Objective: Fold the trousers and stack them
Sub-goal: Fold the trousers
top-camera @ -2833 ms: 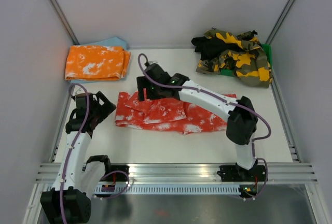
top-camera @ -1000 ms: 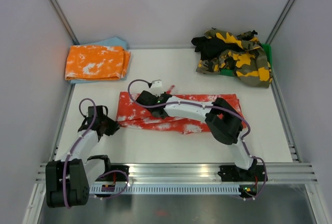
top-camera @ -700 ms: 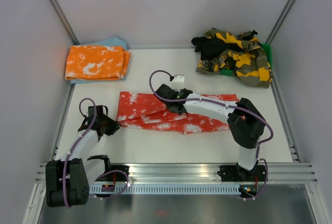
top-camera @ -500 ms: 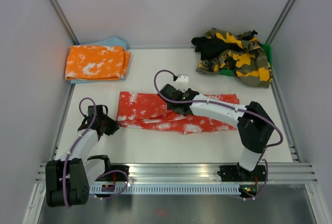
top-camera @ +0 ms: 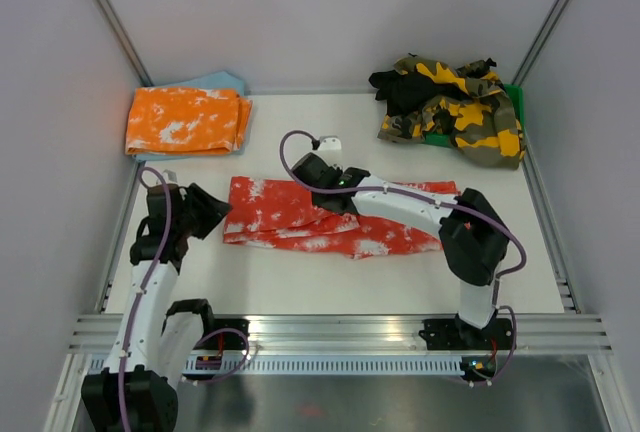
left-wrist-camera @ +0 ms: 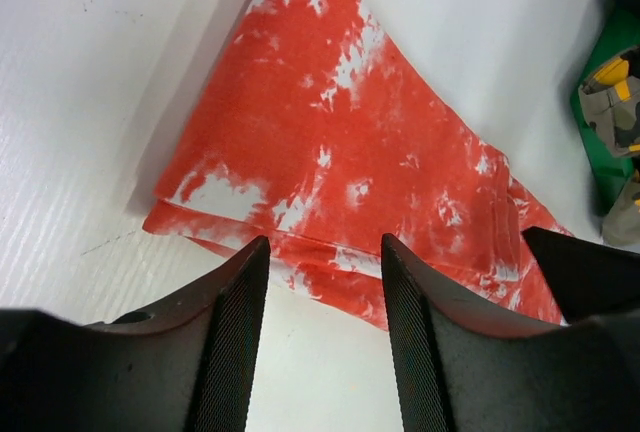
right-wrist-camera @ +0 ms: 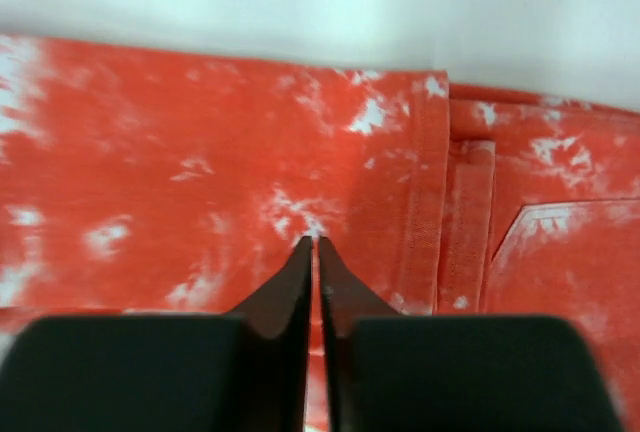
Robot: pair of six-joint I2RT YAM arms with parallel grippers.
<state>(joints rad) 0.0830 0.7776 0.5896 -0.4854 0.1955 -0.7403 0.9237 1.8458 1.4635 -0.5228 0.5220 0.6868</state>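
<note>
The red trousers with white splotches [top-camera: 330, 220] lie folded lengthwise in a long strip across the middle of the table. My left gripper [top-camera: 207, 214] hovers just off their left end, open and empty. In the left wrist view, the folded end of the trousers [left-wrist-camera: 340, 152] lies beyond the gripper [left-wrist-camera: 325, 240], above bare table. My right gripper [top-camera: 316, 178] hangs over the strip's left half. The right wrist view shows this gripper [right-wrist-camera: 313, 242] shut, tips together over the trousers [right-wrist-camera: 200, 172], no cloth visibly pinched.
A folded orange-and-white pair [top-camera: 186, 120] rests on light-blue cloth [top-camera: 222, 82] at the back left. A heap of camouflage and black trousers [top-camera: 450, 107] sits on a green thing [top-camera: 513, 97] at the back right. Walls close in both sides; a metal rail [top-camera: 340, 332] runs along the front.
My left gripper has lifted away from the trousers' left end and opened. My right gripper has shut and shifted to the right over the cloth.
</note>
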